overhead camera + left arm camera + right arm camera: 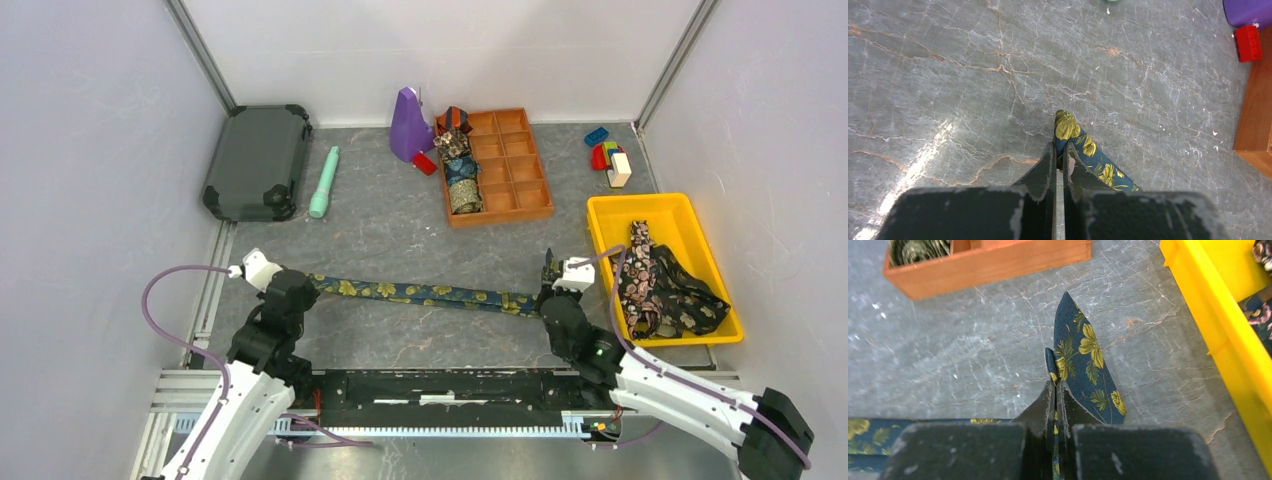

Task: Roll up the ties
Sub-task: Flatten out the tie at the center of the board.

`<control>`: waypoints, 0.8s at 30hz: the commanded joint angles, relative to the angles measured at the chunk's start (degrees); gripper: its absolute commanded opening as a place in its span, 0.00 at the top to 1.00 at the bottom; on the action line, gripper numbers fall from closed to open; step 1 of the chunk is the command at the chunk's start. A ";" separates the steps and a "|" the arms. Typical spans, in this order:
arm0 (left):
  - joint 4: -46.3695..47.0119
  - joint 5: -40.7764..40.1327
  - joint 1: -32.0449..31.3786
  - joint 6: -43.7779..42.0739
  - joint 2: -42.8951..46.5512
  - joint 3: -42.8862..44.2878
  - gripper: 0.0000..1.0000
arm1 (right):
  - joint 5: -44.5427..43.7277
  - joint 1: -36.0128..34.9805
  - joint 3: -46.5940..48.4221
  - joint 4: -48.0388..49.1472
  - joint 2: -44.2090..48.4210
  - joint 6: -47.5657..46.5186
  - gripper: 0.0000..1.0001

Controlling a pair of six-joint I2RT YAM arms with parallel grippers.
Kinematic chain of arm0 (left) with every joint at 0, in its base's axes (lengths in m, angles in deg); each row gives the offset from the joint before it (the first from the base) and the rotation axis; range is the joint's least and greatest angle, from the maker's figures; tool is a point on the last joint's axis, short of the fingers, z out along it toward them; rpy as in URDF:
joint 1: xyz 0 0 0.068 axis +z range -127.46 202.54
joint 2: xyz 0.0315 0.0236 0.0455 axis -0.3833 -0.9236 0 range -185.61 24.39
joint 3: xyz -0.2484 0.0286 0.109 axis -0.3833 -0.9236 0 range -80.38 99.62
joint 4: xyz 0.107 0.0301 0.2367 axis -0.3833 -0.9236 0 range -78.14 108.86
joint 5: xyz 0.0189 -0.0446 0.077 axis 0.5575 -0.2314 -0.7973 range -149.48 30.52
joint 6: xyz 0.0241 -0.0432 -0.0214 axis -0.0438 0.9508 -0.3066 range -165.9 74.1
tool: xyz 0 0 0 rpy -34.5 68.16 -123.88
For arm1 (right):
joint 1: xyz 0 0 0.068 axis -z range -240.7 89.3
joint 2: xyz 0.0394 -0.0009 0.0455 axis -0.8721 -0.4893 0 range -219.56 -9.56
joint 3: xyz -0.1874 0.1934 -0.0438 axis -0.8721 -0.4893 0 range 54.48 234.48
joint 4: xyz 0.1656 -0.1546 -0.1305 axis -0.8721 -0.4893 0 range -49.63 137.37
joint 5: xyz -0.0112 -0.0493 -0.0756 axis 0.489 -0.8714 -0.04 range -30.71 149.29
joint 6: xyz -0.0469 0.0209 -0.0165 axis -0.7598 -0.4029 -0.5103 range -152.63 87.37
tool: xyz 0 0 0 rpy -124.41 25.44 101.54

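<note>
The left jaws and right jaws each clench an end of the navy-gold tie (420,292) stretched across the desk (400,240) between them, so extra outward pull could slip the barely-pinched narrow end free.

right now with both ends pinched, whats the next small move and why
Probably lay the stretched tie down and open both grippers to let go of the ends. The navy-gold tie is stretched straight between both grippers, with the right gripper shut on the wide pointed end, so it looks straightened and ready to be laid down for the first turn of a roll.
</note>
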 commanded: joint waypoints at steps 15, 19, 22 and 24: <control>-6.68 -4.29 3.58 5.86 -4.72 9.36 0.98 | 0.35 4.95 -12.87 30.58 10.81 -0.61 1.00; -8.22 0.12 3.58 7.36 -3.52 8.29 0.98 | 12.95 14.82 -7.18 39.85 0.56 -1.99 1.00; -10.06 0.35 3.58 9.25 -2.56 7.31 0.98 | 21.66 23.59 -7.62 51.52 -7.17 0.47 1.00; -10.57 0.70 3.58 10.80 -2.26 6.78 0.98 | 27.63 28.22 -8.08 58.29 -12.37 3.32 1.00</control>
